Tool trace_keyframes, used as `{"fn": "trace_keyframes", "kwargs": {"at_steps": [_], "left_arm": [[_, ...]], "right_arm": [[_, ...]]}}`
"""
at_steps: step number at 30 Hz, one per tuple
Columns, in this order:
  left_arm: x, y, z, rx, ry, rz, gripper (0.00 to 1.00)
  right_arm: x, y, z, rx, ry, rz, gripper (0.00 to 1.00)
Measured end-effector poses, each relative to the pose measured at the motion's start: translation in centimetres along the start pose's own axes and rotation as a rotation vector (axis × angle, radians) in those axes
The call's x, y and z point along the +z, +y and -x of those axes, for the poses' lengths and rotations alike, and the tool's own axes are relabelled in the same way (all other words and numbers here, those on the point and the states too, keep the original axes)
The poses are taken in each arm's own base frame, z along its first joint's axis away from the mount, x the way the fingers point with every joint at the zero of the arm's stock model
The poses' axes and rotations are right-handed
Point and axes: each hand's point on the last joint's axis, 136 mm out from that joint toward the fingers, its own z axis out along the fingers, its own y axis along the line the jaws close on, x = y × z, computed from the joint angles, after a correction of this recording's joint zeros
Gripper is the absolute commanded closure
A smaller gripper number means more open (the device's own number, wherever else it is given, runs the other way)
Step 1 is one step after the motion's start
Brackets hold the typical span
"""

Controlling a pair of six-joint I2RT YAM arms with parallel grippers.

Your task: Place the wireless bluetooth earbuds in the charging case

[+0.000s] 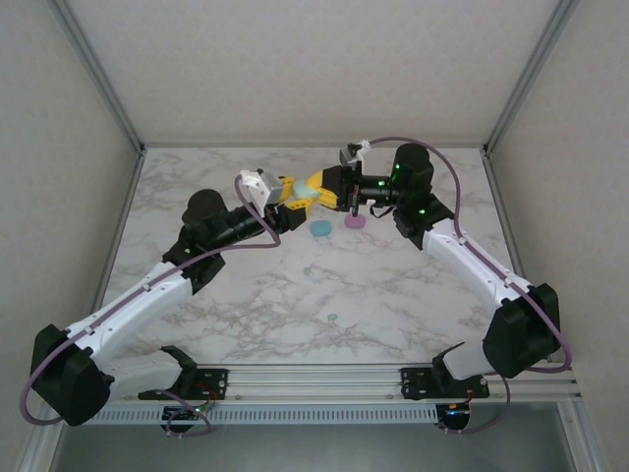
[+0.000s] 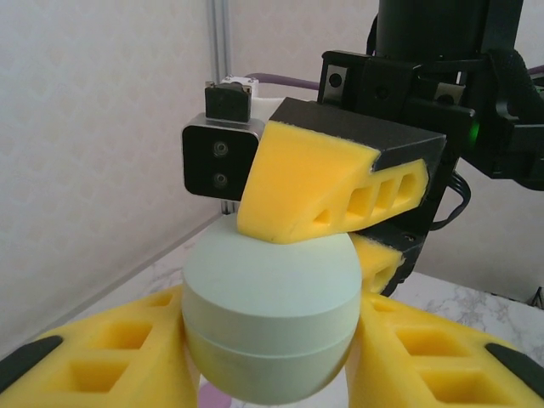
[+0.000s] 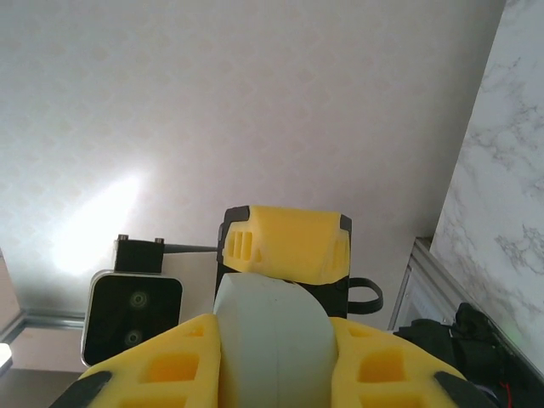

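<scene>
Reaching inward with both arms, pinching one mint case [image 2: 270, 314] in left gripper [image 1: 297, 200] and right gripper [image 1: 313, 187] jaws alike, just beyond one teal case [image 1: 320, 228]; beside it one pink case [image 1: 356, 222], nearer two earbuds [image 1: 308, 270].

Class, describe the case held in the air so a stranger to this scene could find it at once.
At the far middle of the marble table, the left gripper and right gripper meet and both clamp one mint-green charging case. Unlike the teal case and pink case lying on the tabletop, it is held aloft.
</scene>
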Motion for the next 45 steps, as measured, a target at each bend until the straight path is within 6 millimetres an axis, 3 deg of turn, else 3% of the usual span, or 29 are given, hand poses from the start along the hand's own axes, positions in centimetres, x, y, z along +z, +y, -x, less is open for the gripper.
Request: {"fn": "trace_keyframes", "kwargs": {"at_steps": [22, 39, 45], "left_arm": [[0.4, 0.2, 0.8, -0.036, -0.034, -0.003, 0.51], [0.4, 0.2, 0.8, -0.035, -0.034, -0.003, 0.49], [0.4, 0.2, 0.9, -0.035, -0.033, -0.003, 0.53]], "right_arm": [[0.2, 1.4, 0.2, -0.017, -0.025, 0.068, 0.94], [0.4, 0.9, 0.2, -0.001, -0.031, 0.051, 0.94], [0.4, 0.8, 0.2, 0.003, -0.030, 0.047, 0.94]]}}
